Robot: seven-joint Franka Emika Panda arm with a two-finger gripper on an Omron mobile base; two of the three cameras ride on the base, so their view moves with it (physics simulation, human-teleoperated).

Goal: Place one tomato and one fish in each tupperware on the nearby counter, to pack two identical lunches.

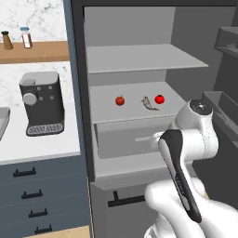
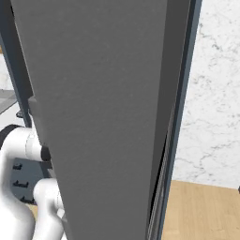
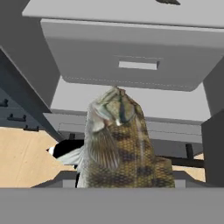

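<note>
left base: faces open fridge (image 1: pixel 139 93) from behind arm
right base: pressed against door (image 2: pixel 98 117)
hand: close on fish (image 3: pixel 118 144), drawer (image 3: pixel 131 57) above

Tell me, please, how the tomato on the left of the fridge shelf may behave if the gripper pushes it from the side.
The left tomato looks round and glossy, so it would probably roll along the flat shelf rather than slide. Its smooth skin may slip between fingers. Nothing stands beside it, so it could travel freely.

Shelf (image 1: pixel 107 100): 2 tomatoes (image 1: pixel 120 100), fish (image 1: pixel 148 104)
</note>
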